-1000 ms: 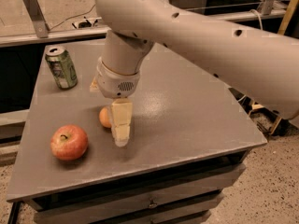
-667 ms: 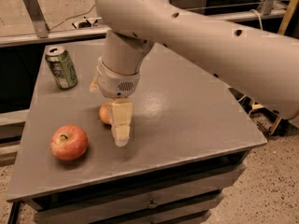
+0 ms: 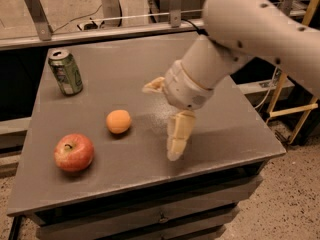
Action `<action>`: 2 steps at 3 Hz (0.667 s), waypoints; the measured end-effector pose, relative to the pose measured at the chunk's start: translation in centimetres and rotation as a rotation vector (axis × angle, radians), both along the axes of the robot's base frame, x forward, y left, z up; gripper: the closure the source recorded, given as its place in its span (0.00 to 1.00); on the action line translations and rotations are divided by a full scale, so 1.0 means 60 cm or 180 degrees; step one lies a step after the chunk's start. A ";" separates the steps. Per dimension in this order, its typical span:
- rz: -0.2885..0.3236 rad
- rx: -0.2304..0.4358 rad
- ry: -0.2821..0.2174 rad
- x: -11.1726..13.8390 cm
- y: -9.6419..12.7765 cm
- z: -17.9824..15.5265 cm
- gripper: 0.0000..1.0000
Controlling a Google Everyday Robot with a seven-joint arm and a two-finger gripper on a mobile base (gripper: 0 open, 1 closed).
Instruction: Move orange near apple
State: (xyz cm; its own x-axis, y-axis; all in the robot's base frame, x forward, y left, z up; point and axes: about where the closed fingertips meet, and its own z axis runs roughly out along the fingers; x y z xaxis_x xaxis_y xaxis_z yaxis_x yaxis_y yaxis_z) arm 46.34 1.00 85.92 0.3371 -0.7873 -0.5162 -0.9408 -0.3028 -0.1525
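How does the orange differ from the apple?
The orange is smaller and plain orange; the apple is bigger and red with yellowish patches. The apple shows a stem dimple; the orange none. Both are round, lying apart. The gripper hangs right of the orange in the picture.

One elevated view, looking down over table [image 3: 125,49]; gripper [image 3: 160,121] close, right of centre.
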 end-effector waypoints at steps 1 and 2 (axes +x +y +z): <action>-0.0144 0.0032 -0.0012 -0.004 -0.039 0.004 0.00; -0.0125 0.0028 -0.0013 -0.004 -0.034 0.004 0.00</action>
